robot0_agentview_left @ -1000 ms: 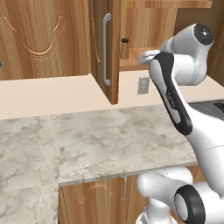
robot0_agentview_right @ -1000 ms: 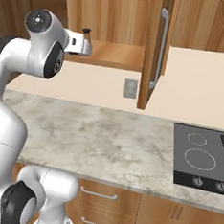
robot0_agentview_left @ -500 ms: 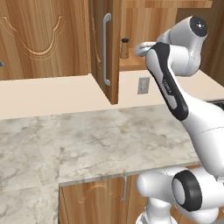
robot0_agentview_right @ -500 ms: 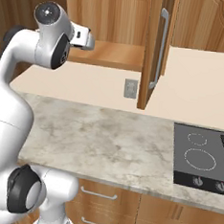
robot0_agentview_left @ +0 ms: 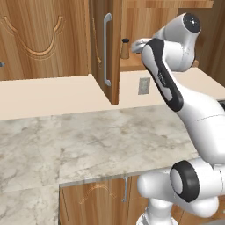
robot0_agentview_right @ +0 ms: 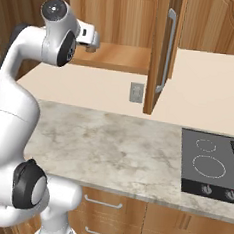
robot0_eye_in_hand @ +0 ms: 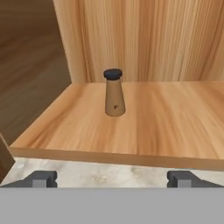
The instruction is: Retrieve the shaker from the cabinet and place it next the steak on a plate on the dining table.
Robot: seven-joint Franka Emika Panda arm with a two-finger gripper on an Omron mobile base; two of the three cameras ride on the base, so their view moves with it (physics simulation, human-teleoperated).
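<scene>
Now the white arm has swung up since a second ago, bringing the two-finger gripper level with the open warm-brown wooden cabinet. Its jaws are spread wide and hold nothing. Ahead of them, the small tan wooden shaker with a dark cap stands upright on the cabinet's shelf, toward its left wall. Judging by this, the reach-in comes next.
</scene>
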